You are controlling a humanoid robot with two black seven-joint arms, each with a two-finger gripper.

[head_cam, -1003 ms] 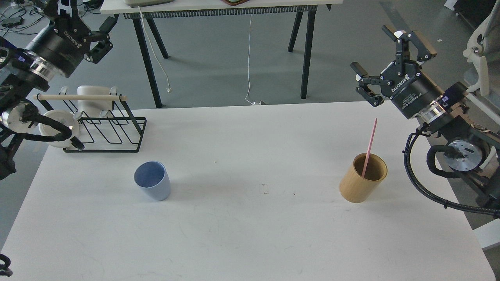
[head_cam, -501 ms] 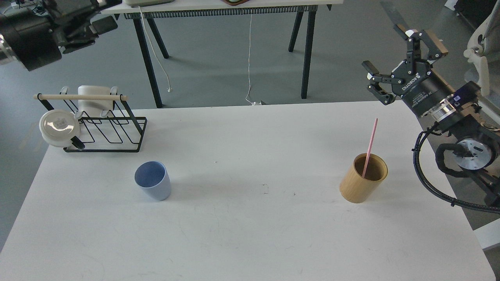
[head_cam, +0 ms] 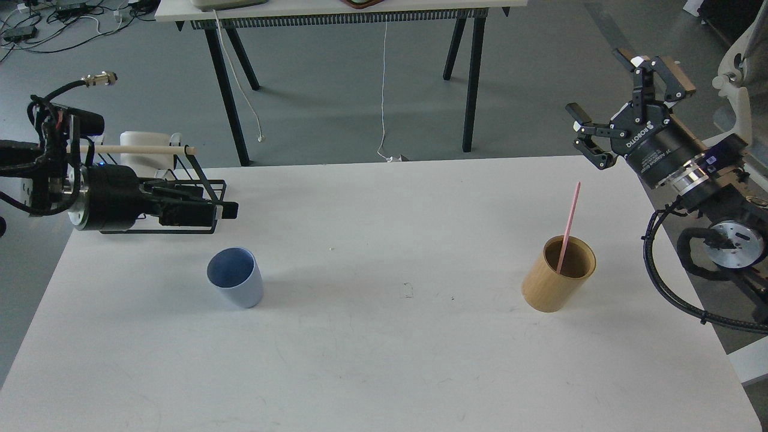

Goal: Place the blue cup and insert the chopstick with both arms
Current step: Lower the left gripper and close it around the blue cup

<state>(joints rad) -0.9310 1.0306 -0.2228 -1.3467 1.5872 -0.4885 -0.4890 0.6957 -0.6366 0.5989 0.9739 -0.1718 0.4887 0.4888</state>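
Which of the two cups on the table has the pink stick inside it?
The tan cylindrical holder on the right side; the chopstick stands in it, leaning. The blue cup on the left is empty.

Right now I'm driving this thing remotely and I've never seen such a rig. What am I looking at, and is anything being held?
This single picture comes from the robot's own head, looking forward and down at a white table. The black arms at either edge are the robot's own. The left end effector lies sideways in front of a black wire rack, just beyond the blue cup; it is seen edge-on, so open or shut cannot be told. Nothing shows in it. The right end effector hangs beyond the table's far right corner, fingers spread, empty. The cup stands upright on the table's left. On the right stands a tan cylinder with the pink chopstick leaning inside it. Nothing is held.
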